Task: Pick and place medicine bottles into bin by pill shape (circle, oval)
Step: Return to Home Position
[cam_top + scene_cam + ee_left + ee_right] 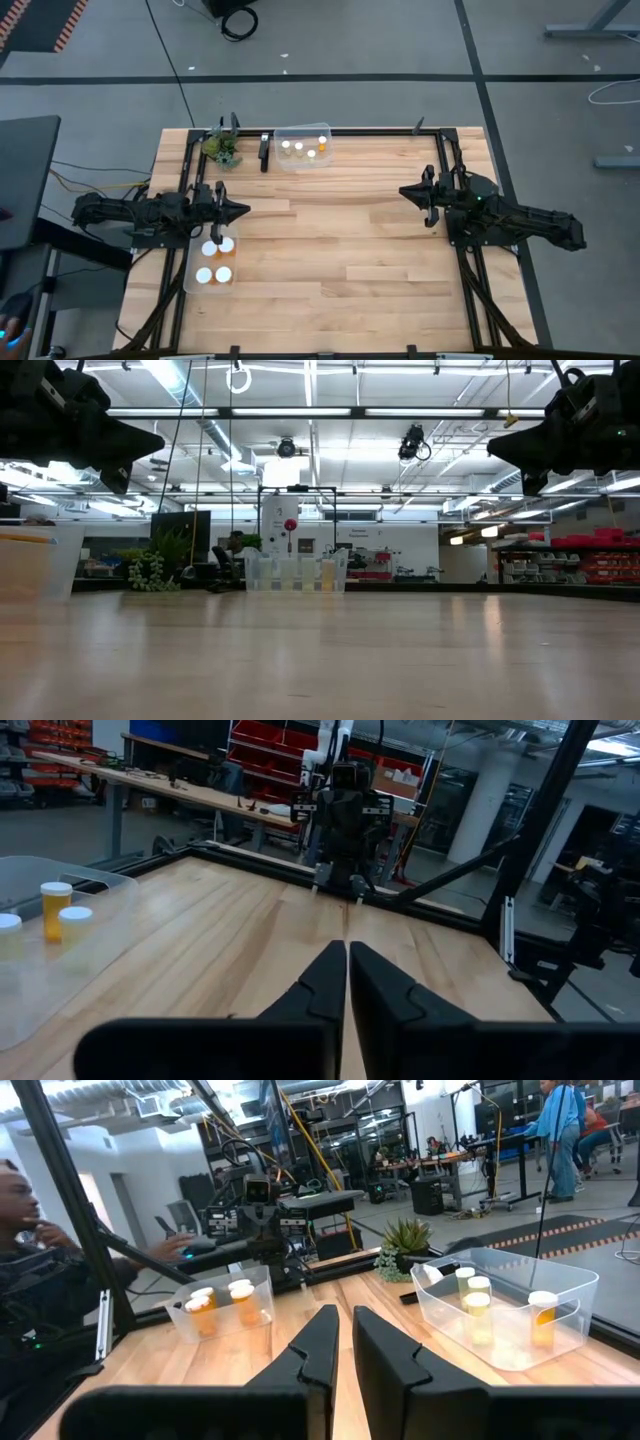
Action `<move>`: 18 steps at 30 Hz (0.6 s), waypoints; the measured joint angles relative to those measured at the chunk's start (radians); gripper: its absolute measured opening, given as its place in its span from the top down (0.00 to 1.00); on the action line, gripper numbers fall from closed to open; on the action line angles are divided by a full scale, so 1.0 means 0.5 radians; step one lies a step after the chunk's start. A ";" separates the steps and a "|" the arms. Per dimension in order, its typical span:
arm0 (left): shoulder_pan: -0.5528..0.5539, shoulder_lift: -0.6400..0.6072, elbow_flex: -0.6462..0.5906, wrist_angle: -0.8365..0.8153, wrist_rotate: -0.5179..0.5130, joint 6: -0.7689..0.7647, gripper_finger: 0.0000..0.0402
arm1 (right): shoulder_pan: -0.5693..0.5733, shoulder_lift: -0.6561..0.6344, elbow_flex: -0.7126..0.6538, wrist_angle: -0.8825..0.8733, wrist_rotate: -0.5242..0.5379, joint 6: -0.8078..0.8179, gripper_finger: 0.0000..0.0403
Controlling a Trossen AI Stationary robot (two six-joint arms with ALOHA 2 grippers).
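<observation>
The left hand (pixel 238 210) and the right hand (pixel 405 192) hover clenched and holding nothing over opposite sides of the wooden tabletop (pixel 340 240). Four medicine bottles (pixel 218 260) stand in the left-edge bin (pixel 190 272) just beside the left hand. Four more stand in the far-edge bin (pixel 300 163) near the small plant (pixel 222 147).

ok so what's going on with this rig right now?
Sorting looks finished. No medicine bottles are loose on the table: four bottles stand in the top bin beside the small plant, and four more in the left bin. Neither arm holds anything. The left gripper hangs just by the left bin and the right gripper over the right side, both well above the wood.
</observation>
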 joint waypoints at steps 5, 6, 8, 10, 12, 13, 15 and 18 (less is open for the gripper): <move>0.000 0.000 0.000 0.000 0.000 -0.001 0.92 | 0.000 0.000 0.000 -0.001 0.000 0.000 0.90; 0.000 0.000 0.000 -0.001 0.000 -0.001 0.92 | 0.000 0.000 0.000 0.000 0.000 0.000 0.90; 0.000 0.000 0.000 -0.001 0.000 0.001 0.93 | 0.000 0.001 0.000 0.000 0.000 0.000 0.90; 0.000 0.000 0.000 0.000 0.000 0.000 0.93 | 0.000 0.000 0.000 -0.001 0.000 0.000 0.90; 0.000 0.000 0.000 -0.001 -0.001 0.000 0.94 | 0.000 0.001 0.000 -0.001 -0.001 0.000 0.90; 0.000 0.000 0.000 -0.001 0.000 -0.001 0.95 | 0.000 0.001 0.000 -0.001 0.000 0.000 0.90; 0.000 0.000 0.000 -0.001 0.000 0.000 0.95 | 0.000 0.001 0.000 0.000 0.000 0.000 0.90; 0.000 0.000 0.000 -0.001 0.000 -0.001 0.95 | 0.000 0.001 0.000 -0.001 0.000 0.000 0.90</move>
